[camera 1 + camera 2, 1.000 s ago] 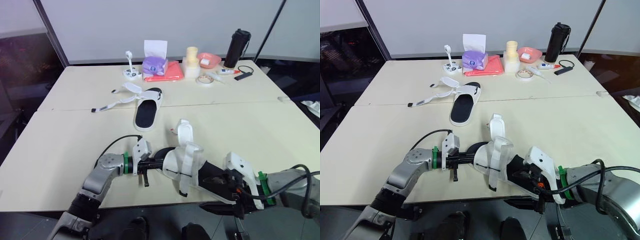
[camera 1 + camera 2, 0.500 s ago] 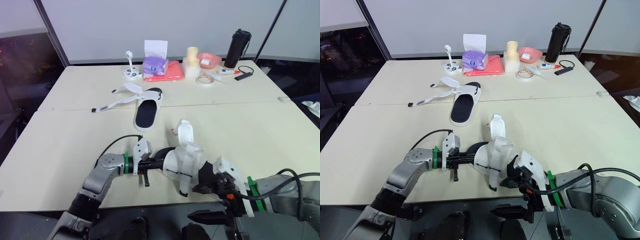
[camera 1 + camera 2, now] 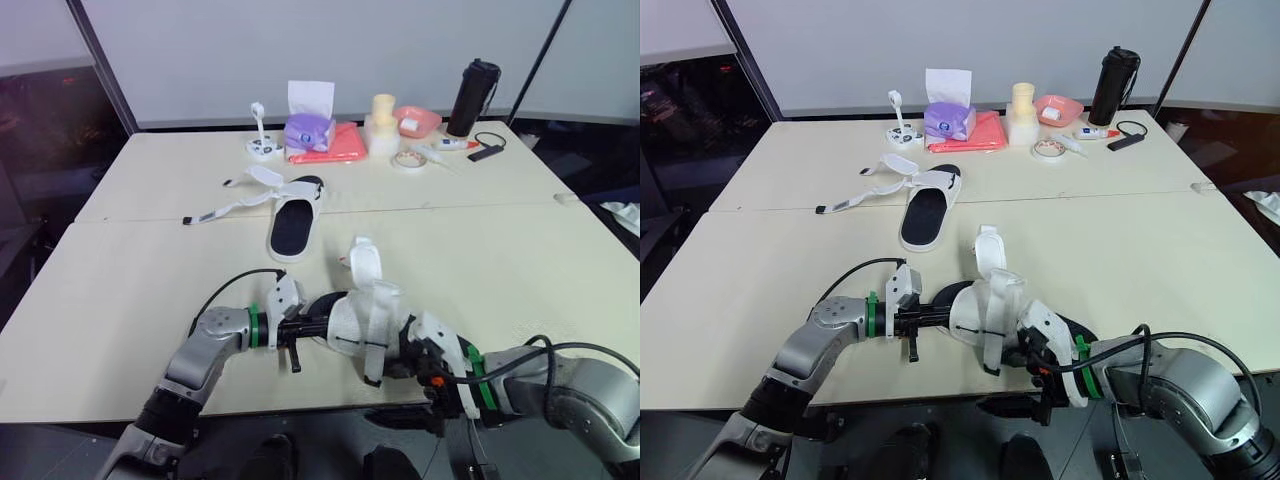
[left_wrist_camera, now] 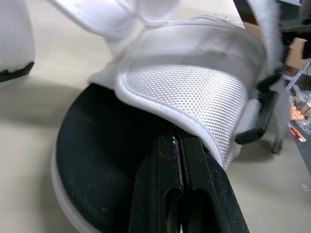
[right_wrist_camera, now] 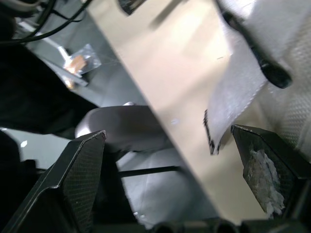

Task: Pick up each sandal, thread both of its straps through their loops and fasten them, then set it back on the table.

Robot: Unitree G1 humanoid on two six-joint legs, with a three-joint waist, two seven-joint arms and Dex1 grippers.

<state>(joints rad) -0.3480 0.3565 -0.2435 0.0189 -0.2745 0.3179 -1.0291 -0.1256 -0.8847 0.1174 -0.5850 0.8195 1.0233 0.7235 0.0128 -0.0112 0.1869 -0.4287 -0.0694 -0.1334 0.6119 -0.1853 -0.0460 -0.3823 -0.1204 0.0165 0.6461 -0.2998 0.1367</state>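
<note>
The right gripper [image 5: 167, 133] has slid left along the table's near edge over the past second and now sits just beside the near sandal [image 3: 365, 315], its two black fingers spread wide. The loose end of a white strap [image 5: 228, 111] hangs between them, unclasped. From the opposite side, the left gripper [image 3: 318, 327] is clenched on this sandal, its fingers [image 4: 180, 165] pressed together where the white mesh upper meets the black insole. The second sandal [image 3: 293, 222] lies well beyond the left gripper on the table [image 3: 120, 290], straps splayed open. Farther off stand a purple tissue box [image 3: 310, 128], a pink bowl [image 3: 417, 120] and a black bottle [image 3: 472, 97]; any print on them is too small to read.
</note>
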